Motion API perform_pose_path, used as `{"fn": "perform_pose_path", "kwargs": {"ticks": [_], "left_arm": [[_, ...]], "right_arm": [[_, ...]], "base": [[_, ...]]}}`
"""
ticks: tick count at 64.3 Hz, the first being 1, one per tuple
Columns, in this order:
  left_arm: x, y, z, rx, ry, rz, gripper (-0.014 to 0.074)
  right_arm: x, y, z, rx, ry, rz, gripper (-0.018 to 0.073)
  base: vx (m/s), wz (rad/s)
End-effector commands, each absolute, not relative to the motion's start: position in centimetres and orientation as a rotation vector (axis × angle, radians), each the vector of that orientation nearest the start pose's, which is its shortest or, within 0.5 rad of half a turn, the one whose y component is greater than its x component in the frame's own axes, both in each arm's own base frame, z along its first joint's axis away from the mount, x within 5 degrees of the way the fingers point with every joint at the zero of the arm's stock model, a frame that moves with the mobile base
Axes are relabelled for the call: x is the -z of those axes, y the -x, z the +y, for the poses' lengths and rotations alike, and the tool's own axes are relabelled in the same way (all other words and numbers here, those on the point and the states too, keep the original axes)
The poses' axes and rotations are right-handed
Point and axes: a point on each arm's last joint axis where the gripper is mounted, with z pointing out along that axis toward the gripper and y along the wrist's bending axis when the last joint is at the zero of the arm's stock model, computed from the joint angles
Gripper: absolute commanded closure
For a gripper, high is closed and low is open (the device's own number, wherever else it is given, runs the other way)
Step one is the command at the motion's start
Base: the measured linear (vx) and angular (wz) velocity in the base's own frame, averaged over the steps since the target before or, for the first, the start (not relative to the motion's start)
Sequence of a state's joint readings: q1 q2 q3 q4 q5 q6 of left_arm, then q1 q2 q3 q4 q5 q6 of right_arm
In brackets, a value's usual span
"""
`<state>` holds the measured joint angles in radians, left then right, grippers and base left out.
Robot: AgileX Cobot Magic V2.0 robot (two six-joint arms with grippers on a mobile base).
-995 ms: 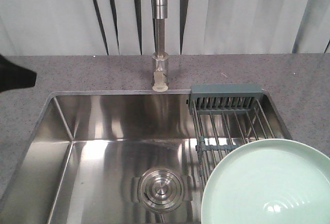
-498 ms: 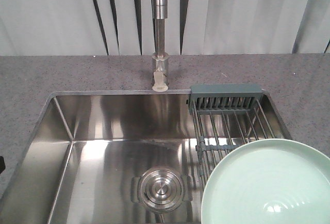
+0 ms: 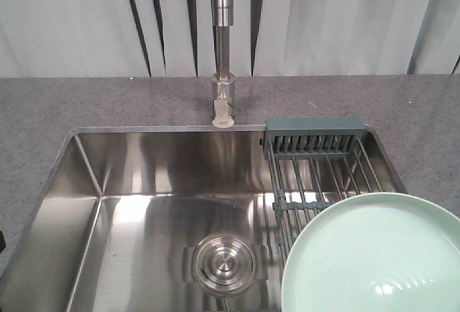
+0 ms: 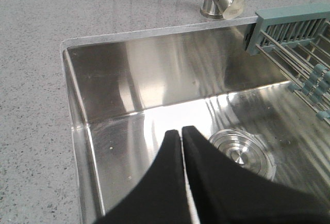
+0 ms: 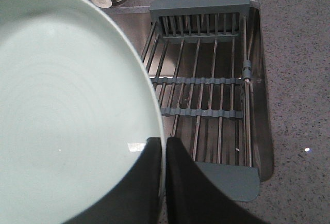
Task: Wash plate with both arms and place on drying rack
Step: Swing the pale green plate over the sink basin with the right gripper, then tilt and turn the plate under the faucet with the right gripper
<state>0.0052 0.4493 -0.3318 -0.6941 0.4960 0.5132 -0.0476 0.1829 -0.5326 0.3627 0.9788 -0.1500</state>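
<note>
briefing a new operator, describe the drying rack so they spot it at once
Find the steel sink set in the grey speckled counter. The drying rack spans its right end, right of the tap. Unlike the shiny basin and the smooth mint plate over it, it is thin parallel wires with dull grey-green plastic bars.

In the front view, the plate [image 3: 370, 254] in my right claw [image 5: 164, 142] runs off the lower right and hides the near end of the drying rack [image 3: 313, 126].
</note>
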Motion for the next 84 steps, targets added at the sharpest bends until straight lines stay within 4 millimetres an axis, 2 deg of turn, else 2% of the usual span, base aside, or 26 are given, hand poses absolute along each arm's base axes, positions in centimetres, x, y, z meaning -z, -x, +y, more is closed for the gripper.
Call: {"fn": "perform_pose_path", "kwargs": {"ticks": [1,16,25,36,43,53,62,75,84], "left_arm": [[-27.1,-9.6,-2.5,0.383,-0.032,1.922,0.0603],[-27.1,-9.6,-2.5,0.380,-0.034,1.923,0.0603],[-27.1,-9.6,-2.5,0.380,-0.034,1.923,0.0603],[-27.1,-9.6,-2.5,0.380,-0.034,1.923,0.0603],[-27.1,-9.6,-2.5,0.380,-0.034,1.923,0.0603],[-27.1,-9.6,-2.5,0.380,-0.034,1.923,0.0603],[-27.1,-9.6,-2.5,0.380,-0.034,1.924,0.0603],[-27.0,-9.6,-2.5,0.380,-0.034,1.925,0.0603],[-27.0,-9.6,-2.5,0.380,-0.034,1.925,0.0603]], "right_arm": [[-30.9,-2.8,2.5,-0.314,0.051,1.979,0.0561],[-32.4,-3.5,2.2,-0.300,0.024,1.885,0.0561],[-34.3,-5.9,2.2,-0.295,0.040,1.970,0.0561],[-36.9,-11.1,2.5,-0.271,0.237,2.051,0.0561],[-37.5,-14.7,3.1,-0.368,0.321,2.099,0.0561],[-36.6,-19.9,4.1,-0.498,0.406,2.184,0.0561],[-34.8,-23.2,7.3,-0.556,0.510,2.242,0.0561],[-32.1,-26.0,13.5,-0.580,0.601,2.312,0.0561],[-31.6,-28.0,17.1,-0.556,0.601,2.291,0.0561]], "base": [[0.00,0.00],[0.00,0.00],[0.00,0.00],[0.00,0.00],[0.00,0.00],[0.00,0.00],[0.00,0.00],[0.00,0.00],[0.00,0.00]]}}
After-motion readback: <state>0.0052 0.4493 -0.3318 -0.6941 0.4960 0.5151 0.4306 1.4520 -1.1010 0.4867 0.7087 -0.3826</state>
